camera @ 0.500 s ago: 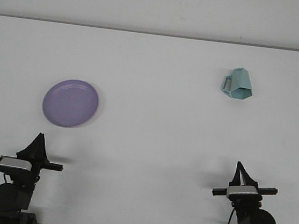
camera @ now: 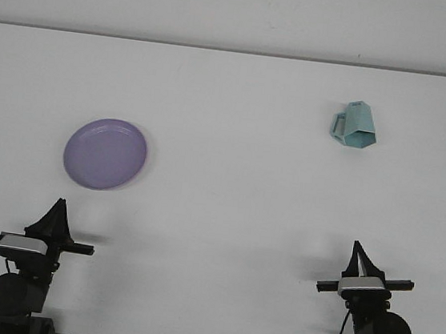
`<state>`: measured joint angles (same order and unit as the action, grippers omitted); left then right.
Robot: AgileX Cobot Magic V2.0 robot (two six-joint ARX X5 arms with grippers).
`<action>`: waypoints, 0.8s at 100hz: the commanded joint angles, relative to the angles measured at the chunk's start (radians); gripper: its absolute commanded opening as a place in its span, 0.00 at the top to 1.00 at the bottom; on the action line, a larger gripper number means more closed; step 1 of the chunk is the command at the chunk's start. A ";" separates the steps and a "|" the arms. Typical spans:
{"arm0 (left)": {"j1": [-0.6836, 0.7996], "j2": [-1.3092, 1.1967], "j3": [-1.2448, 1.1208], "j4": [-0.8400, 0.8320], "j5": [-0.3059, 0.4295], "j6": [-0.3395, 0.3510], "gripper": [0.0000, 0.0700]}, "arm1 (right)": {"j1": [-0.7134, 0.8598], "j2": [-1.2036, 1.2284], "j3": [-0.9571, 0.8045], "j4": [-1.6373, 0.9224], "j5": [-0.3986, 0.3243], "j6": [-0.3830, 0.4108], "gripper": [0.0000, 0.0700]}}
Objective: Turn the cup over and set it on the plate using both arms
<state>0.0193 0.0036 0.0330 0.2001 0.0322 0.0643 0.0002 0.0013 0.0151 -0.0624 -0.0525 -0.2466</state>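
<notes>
Nothing on the table has shifted since half a second ago, as far as I can see: the cup [camera: 354,125] lies where it did, the plate [camera: 105,154] too, and both arms sit parked as before. That pale teal cup is lying on its side far out on the right side of the white table [camera: 225,216], its handle sticking out toward the left. On the left side, well apart from it, rests the round lilac plate, bare. Down at the near edge, the left gripper [camera: 56,221] points away from me, just short of the plate, and its fingers look pressed together into a single dark tip. At the opposite corner, the right gripper [camera: 355,259] stands the same way, closed to a point, holding nothing.
</notes>
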 commanded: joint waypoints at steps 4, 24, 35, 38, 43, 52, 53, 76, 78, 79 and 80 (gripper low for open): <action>-0.001 0.000 -0.017 0.011 0.001 -0.003 0.98 | 0.001 0.000 -0.003 0.018 0.000 -0.005 1.00; -0.001 0.000 -0.017 0.008 0.001 -0.034 0.98 | 0.001 0.000 -0.003 0.018 0.000 -0.005 1.00; -0.001 0.000 -0.017 0.011 0.001 -0.101 0.98 | 0.002 0.000 -0.003 0.033 -0.011 0.051 1.00; -0.001 0.000 -0.017 0.011 0.001 -0.114 0.98 | 0.002 0.000 -0.003 0.034 -0.017 0.087 1.00; -0.001 0.000 -0.017 0.011 0.001 -0.132 0.98 | 0.002 0.000 -0.003 0.039 -0.021 0.138 1.00; -0.001 0.000 -0.017 0.011 0.001 -0.174 0.98 | 0.002 0.000 -0.003 0.041 -0.020 0.259 1.00; -0.001 0.000 -0.017 0.011 0.001 -0.180 0.98 | 0.002 0.000 -0.003 0.042 -0.020 0.276 1.00; -0.001 0.000 -0.013 0.008 0.001 -0.238 0.99 | 0.000 0.009 0.068 0.082 0.018 0.516 1.00; -0.001 0.000 -0.013 0.008 0.001 -0.238 0.99 | 0.000 0.019 0.087 0.077 0.032 0.512 1.00; -0.001 0.000 -0.012 0.008 0.001 -0.238 0.99 | 0.000 0.025 0.096 0.074 0.039 0.510 1.00; -0.001 0.000 -0.012 0.007 0.001 -0.238 0.98 | 0.000 0.031 0.106 0.071 0.045 0.507 1.00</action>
<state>0.0193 0.0036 0.0330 0.1993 0.0322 -0.1555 -0.0002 0.0090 0.0544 -0.0002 -0.0399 0.1978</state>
